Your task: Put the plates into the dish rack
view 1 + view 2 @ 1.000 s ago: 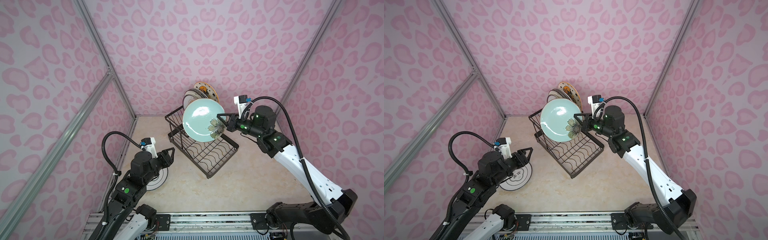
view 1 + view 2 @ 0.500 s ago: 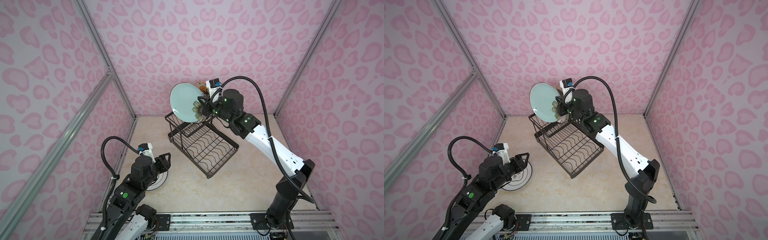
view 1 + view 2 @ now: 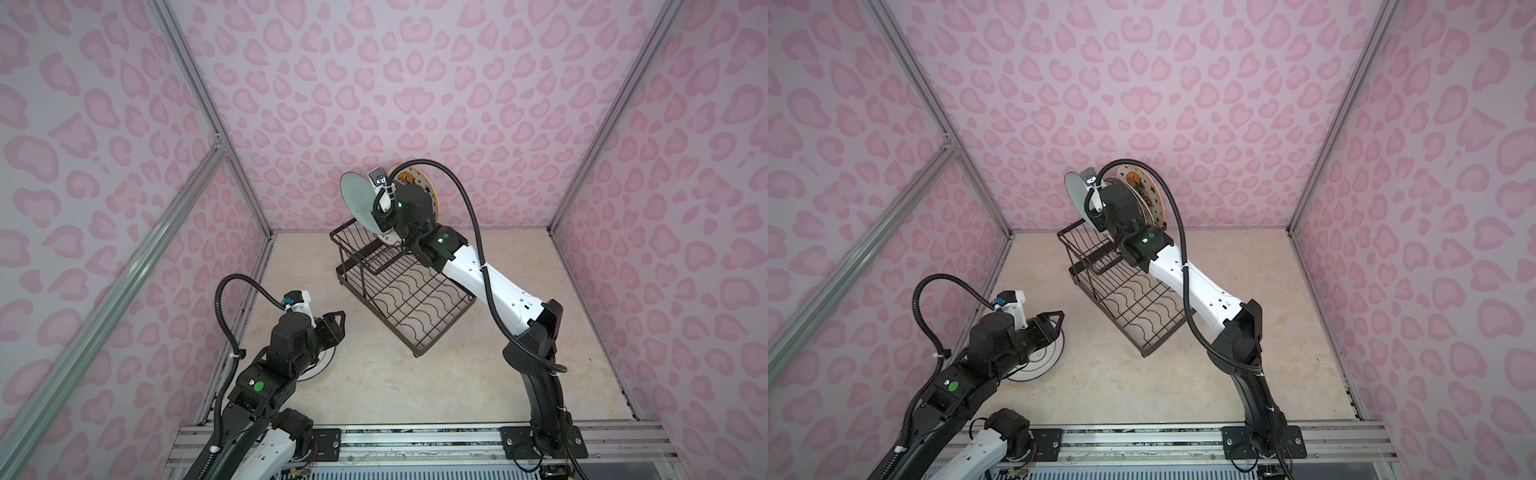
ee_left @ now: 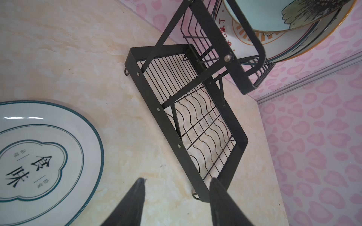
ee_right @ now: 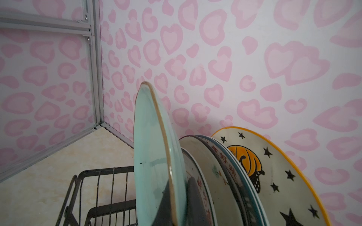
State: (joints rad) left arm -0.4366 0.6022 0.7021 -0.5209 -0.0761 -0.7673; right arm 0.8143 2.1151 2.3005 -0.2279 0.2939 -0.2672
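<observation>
Blue-green plate (image 5: 152,156) swung upright beside racked plates (image 5: 254,166), right gripper (image 5: 181,207) pinching it | left gripper (image 4: 177,182) spread, empty | lettered plate (image 4: 49,156) unloaded, tabletop's (image 3: 374,395) left edge

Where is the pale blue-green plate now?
The pale blue-green plate stands on edge at back centre in both top views, held by the right gripper at the dish rack, beside the other plates.

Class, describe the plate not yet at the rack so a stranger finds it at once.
Start at the black wire rack mid-table. To its left in both top views, partly under the left arm, one plate lies flat on the table. Unlike the plates standing on edge at the rack, it is white with a dark teal rim and black characters in its centre.
</observation>
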